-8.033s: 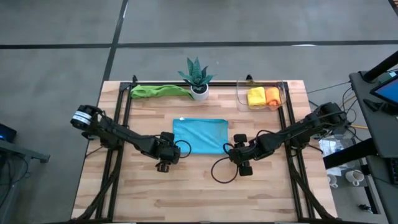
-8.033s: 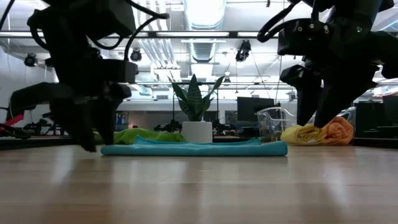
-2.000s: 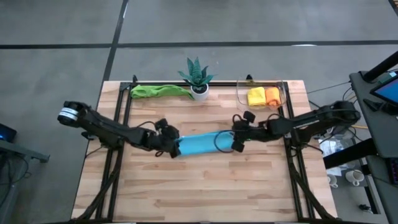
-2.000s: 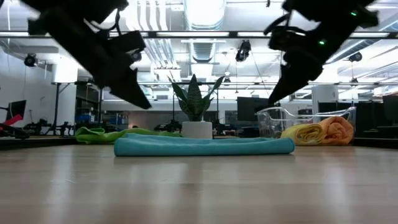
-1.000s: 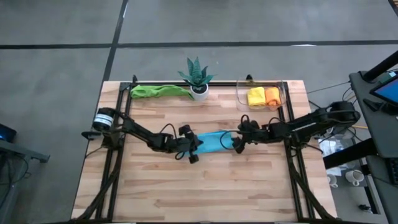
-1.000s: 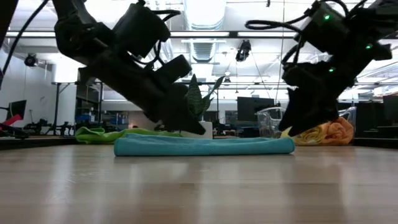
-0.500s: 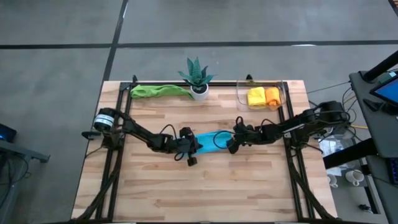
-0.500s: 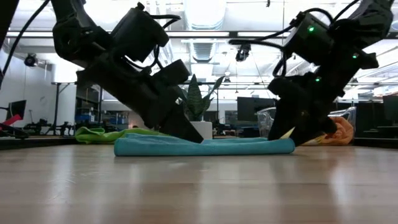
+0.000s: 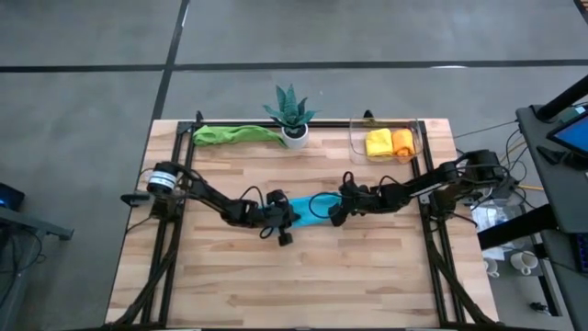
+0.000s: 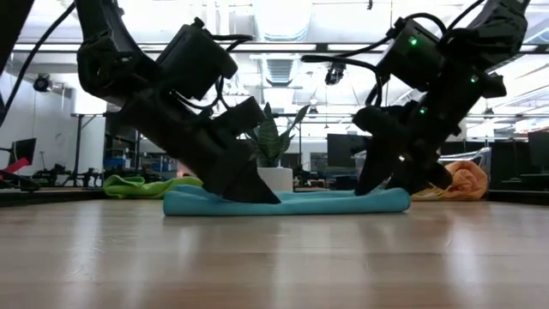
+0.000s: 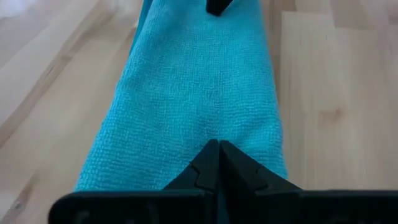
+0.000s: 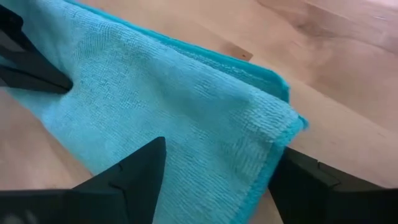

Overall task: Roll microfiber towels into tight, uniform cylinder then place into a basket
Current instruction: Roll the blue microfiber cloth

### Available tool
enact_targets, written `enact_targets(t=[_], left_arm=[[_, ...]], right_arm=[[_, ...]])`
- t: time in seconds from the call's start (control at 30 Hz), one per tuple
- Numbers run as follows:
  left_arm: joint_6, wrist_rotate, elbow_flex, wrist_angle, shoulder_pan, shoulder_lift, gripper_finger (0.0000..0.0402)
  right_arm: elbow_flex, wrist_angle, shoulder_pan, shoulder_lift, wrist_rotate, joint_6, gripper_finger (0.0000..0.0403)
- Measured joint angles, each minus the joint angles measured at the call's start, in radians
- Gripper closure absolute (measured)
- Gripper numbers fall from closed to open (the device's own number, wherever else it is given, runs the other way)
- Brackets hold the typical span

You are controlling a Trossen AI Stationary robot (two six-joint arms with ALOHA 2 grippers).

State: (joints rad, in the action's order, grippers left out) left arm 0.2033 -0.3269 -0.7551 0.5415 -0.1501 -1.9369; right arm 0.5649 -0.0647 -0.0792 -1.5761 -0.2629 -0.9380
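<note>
A light blue microfiber towel (image 9: 310, 204), folded into a narrow strip, lies flat on the middle of the table. My left gripper (image 9: 290, 214) is shut, with its tips down on the strip's left part (image 11: 205, 106). My right gripper (image 12: 214, 180) is open at the strip's right end (image 12: 273, 118). One of its fingers (image 12: 137, 171) stands over the cloth and the other (image 12: 311, 180) beside the cloth's edge. In the low view the right fingertips (image 10: 377, 182) come down to the towel (image 10: 317, 202). The basket (image 9: 355, 147) stands at the far right. My left gripper presses its shut fingertips (image 11: 216, 155) down on the top face of the blue strip (image 11: 211, 127), left of its middle. It comes slanting down from the table's left, along the strip, which lies flat on the table. Whether my right gripper touches the cloth I cannot tell.
The clear basket holds a yellow roll (image 9: 378, 142) and an orange roll (image 9: 402, 140). A green towel (image 9: 234, 134) lies bunched at the far left edge, next to a potted plant (image 9: 292, 115). Bare wood fills the table's near half.
My left gripper has sunk until its shut tips rest on the blue strip. My right gripper has moved toward the table's left and down to the strip's right end, rolling its wrist, and stays open.
</note>
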Motion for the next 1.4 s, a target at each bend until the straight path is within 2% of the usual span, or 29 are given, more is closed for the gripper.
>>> enact_targets(t=[0.13,0.47,0.53,0.93,1.23,1.4], left_arm=[[0.0,0.0,-0.005,0.024,0.0,-0.011,0.0402],[0.001,0.04,-0.005,0.089,0.001,-0.025,0.0402],[0.003,0.042,-0.006,0.111,0.001,-0.035,0.0402],[-0.009,0.044,-0.059,0.141,0.0,-0.048,0.0402],[-0.056,0.036,-0.07,0.149,0.0,-0.02,0.0401],[-0.055,0.034,-0.069,0.128,0.0,-0.016,0.0402]], right_arm=[[-0.004,0.014,-0.001,-0.002,-0.016,0.009,0.0198],[-0.008,0.136,-0.002,0.048,-0.029,0.072,0.0363],[-0.008,0.156,-0.003,0.067,-0.029,0.075,0.0385],[-0.009,0.23,-0.002,0.152,-0.047,0.084,0.0391],[0.007,0.251,0.003,0.161,-0.031,0.081,0.0392],[0.001,0.248,0.006,0.161,-0.029,0.078,0.0376]])
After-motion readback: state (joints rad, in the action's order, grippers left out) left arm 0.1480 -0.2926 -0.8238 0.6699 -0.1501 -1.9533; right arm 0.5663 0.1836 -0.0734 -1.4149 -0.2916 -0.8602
